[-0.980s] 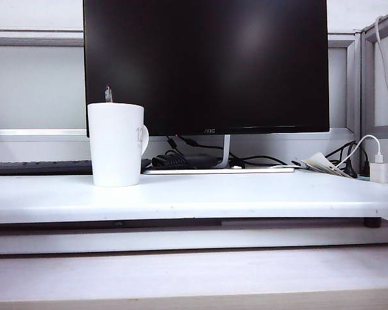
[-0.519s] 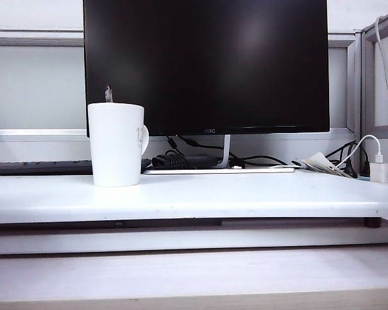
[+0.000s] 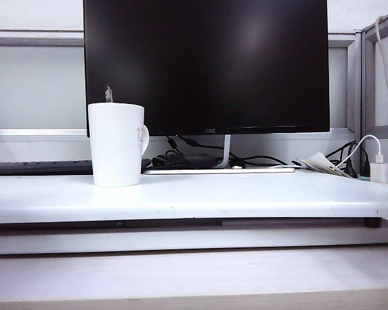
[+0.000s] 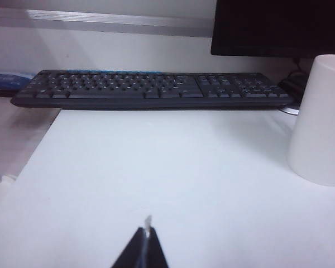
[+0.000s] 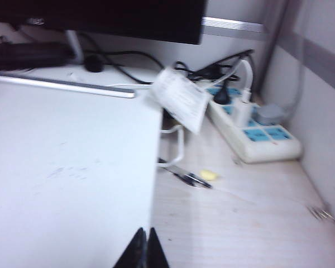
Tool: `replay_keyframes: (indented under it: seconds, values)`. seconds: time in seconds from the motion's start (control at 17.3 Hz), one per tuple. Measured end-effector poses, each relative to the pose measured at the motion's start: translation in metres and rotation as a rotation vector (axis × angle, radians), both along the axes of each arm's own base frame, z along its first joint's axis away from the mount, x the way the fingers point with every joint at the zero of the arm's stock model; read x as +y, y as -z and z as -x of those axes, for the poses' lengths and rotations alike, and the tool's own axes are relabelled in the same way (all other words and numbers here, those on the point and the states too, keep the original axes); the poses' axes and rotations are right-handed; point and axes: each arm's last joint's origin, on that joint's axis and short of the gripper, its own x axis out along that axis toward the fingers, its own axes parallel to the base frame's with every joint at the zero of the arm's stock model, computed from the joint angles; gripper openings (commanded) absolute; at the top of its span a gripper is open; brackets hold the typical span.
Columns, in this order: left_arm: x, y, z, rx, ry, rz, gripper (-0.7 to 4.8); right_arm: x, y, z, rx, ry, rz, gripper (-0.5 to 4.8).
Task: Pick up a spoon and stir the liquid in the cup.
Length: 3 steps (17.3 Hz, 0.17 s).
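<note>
The cup (image 3: 116, 145), a tall white mug with a faint grey "12" by its handle, stands on the left of the white desk board (image 3: 246, 197). The spoon (image 3: 108, 95) shows only as a thin grey handle tip rising above the cup's rim. Neither arm appears in the exterior view. In the left wrist view my left gripper (image 4: 147, 231) hovers low over the bare white board, shut, a tiny pale sliver at its tips; the cup (image 4: 321, 120) stands apart from it, beside the keyboard. My right gripper (image 5: 144, 231) is shut and empty over the board's edge.
A large black monitor (image 3: 207, 64) stands behind the cup, with cables at its foot. A black keyboard (image 4: 151, 88) lies along the back. Beyond the board's edge (image 5: 157, 167) sit a power strip (image 5: 251, 125), a paper tag (image 5: 180, 99) and a pen (image 5: 184, 176).
</note>
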Motion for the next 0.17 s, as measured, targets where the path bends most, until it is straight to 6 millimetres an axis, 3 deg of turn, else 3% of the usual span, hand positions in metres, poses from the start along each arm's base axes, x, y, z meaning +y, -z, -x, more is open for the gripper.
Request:
replay_keyframes:
  seconds: [0.17]
  values:
    - [0.0,0.0,0.0,0.0,0.0,0.0,-0.05,-0.001,0.001,0.0,0.011,0.035,-0.03,-0.05]
